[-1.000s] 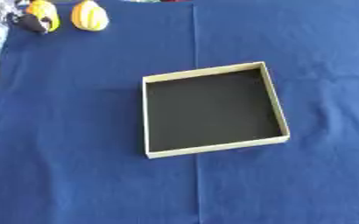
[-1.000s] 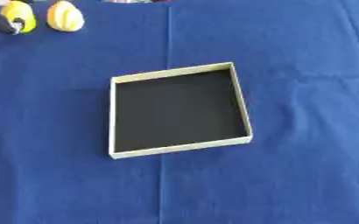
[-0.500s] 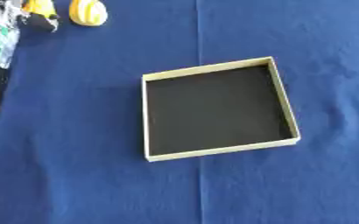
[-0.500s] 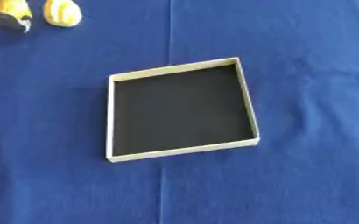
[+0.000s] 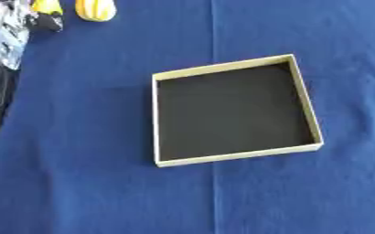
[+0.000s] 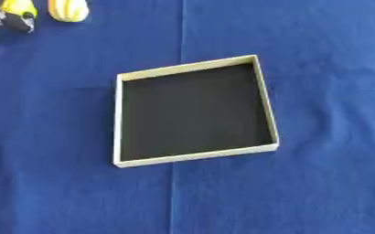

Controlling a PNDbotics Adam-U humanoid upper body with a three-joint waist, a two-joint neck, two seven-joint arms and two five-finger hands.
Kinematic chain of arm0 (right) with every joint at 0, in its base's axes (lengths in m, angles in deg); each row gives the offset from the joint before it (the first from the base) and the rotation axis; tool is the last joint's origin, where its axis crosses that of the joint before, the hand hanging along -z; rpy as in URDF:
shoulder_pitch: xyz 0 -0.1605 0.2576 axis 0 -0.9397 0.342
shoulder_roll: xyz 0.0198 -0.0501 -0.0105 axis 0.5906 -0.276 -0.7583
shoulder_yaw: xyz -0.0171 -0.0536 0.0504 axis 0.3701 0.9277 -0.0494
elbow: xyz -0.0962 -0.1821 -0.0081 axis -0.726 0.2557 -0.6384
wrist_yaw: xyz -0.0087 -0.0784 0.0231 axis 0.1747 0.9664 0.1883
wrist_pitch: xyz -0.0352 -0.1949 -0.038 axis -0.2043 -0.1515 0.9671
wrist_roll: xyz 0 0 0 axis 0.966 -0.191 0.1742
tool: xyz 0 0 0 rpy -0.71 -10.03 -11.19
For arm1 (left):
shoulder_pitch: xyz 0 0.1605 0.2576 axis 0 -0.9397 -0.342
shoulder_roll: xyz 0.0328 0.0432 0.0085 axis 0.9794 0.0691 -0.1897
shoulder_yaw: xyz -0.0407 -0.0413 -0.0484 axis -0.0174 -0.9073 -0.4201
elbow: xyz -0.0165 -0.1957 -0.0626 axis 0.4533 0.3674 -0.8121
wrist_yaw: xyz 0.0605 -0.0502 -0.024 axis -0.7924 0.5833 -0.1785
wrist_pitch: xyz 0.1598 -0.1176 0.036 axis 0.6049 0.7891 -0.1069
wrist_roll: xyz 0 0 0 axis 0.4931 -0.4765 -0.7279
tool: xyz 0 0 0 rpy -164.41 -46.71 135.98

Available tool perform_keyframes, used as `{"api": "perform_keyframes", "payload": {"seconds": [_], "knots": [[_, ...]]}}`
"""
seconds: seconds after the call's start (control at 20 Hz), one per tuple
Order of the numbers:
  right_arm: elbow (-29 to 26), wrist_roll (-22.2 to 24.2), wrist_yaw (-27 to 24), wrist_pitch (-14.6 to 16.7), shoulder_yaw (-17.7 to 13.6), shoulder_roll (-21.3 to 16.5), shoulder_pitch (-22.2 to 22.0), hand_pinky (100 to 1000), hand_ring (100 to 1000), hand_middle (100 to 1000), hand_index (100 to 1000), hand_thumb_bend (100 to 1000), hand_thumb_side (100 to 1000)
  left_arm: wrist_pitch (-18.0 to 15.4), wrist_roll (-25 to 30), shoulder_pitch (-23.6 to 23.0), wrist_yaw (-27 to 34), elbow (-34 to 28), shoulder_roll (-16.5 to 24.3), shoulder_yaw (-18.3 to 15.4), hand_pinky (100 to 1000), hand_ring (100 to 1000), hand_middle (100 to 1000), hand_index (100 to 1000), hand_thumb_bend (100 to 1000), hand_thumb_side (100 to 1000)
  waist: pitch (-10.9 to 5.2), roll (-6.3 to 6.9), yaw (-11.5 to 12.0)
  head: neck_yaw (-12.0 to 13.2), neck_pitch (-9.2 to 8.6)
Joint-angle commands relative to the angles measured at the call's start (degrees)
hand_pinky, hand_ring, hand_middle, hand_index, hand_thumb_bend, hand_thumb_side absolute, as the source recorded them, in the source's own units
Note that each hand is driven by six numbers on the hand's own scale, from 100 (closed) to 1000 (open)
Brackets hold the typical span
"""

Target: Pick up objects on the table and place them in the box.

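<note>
1. At the middle of the blue cloth (image 5: 78, 183) lies the shallow box (image 5: 155, 119), cream-walled with a black floor, turned a little askew; nothing shows inside it, so by my judgement the filling has not begun.
2. Toward the far left corner sit the things to be picked: a rounded yellow object (image 5: 94, 9), cut off by the top edge, and just beside it on the left another yellow object (image 5: 46, 13), with a black finger of the left hand in front of it; both lie well apart from the box, on the cloth.
3. Along the left edge of the left eye view comes a silver and black mechanical shape (image 5: 5, 36), part of the robot's left arm or hand; it lies close to the left yellow object, but whether it touches it I cannot tell, nor can I tell whether its fingers stand apart or together.
4. The right hand shows in neither view.
5. The box sits central and open-topped, presumably so either arm can reach over it and drop things in from above; the objects at the far left suit the left arm, so a grasp there looks the sensible next step.
</note>
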Motion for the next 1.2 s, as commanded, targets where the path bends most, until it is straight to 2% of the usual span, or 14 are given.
{"api": "perform_keyframes", "payload": {"seconds": [0.05, 0.15, 0.2, 0.3, 0.5, 0.65, 0.9, 1.2], "knots": [[0.04, -0.4, -0.02, 0.13, -0.87, -1.08, 0.29, 815, 912, 808, 814, 100, 939, 1.15, 0.18, 0.95, -1.47, 0.78, 2.6, -0.29, 809, 791, 703, 819, 208, 100, -1.31, -0.2, -0.21, 0.59, -0.88], [0.0, -0.51, -0.11, 0.22, -0.92, -1.11, 0.17, 815, 912, 808, 814, 100, 939, 1.51, -0.21, 0.86, -2.88, 1.18, 2.64, -0.19, 778, 746, 633, 774, 189, 100, -1.27, -0.16, -0.38, 0.8, -1.01], [0.01, -0.54, -0.13, 0.24, -0.92, -1.08, 0.12, 815, 912, 808, 813, 100, 941, 1.58, -0.64, 0.85, -3.56, 1.23, 2.56, -0.15, 743, 702, 581, 740, 135, 100, -1.27, -0.15, -0.43, 0.84, -1.0], [0.12, -0.5, -0.19, 0.22, -0.81, -1.0, 0.01, 815, 912, 808, 813, 100, 944, 1.72, -2.42, 0.85, -5.06, 0.99, 2.37, -0.01, 712, 669, 549, 716, 100, 100, -1.32, -0.14, -0.48, 0.84, -0.86], [0.49, -0.17, -0.11, 0.1, -0.45, -0.8, -0.33, 815, 912, 807, 813, 100, 947, 2.29, -8.82, 0.94, -6.71, -0.05, 1.68, 0.1, 669, 605, 497, 657, 100, 114, -1.65, -0.09, -0.45, 0.76, -0.49], [0.91, -0.1, -0.11, 0.05, -0.43, -0.81, -0.66, 815, 912, 807, 813, 100, 945, 1.78, -12.7, 1.1, -6.58, -1.14, 1.19, 0.83, 661, 595, 487, 650, 100, 124, -2.28, -0.04, -0.25, 0.24, 0.07], [1.06, -0.31, -0.46, 0.31, -0.66, -0.99, -1.48, 815, 911, 806, 813, 100, 939, -1.86, -13.78, 0.68, -5.16, -6.41, 1.19, 4.02, 653, 584, 478, 638, 100, 104, -4.06, -0.16, 0.42, -2.88, 0.79], [-0.52, -0.9, -0.75, 0.99, -1.52, -1.72, -3.41, 815, 907, 805, 814, 100, 926, -8.18, -9.46, -2.83, -0.29, -20.95, 3.73, 10.7, 651, 583, 478, 638, 100, 100, -6.81, -0.65, 1.54, -4.8, 2.63]]}}
